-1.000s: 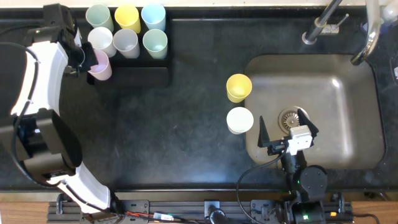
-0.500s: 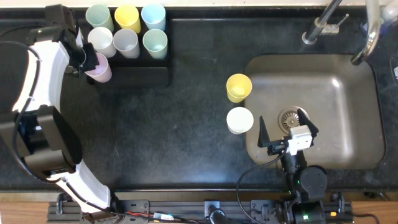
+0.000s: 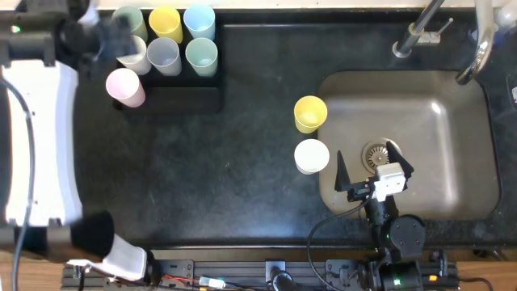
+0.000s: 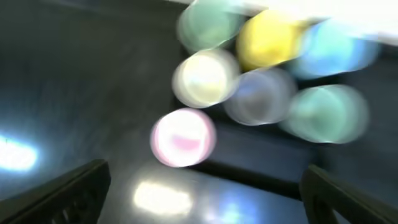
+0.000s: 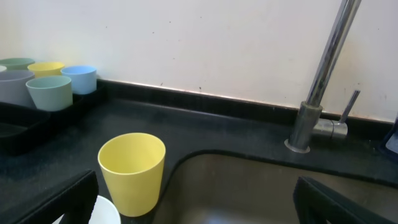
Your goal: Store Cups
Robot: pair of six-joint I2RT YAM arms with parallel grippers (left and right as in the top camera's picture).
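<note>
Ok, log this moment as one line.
left gripper open above tray | pink cup at tray corner | yellow cup, white cup beside sink | right gripper open over sink

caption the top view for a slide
Pink cup beside six others at the tray; yellow cup and white cup by the sink

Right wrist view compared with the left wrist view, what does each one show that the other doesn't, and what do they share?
Right wrist view, not the left: a loose yellow cup on the counter at the edge of the sink, part of a white cup beside it, and the tap. Left wrist view, not the right: the pink cup, at the near side of the blurred cluster of cups. Shared: the racked yellow cup, blue cup and light green cup.
</note>
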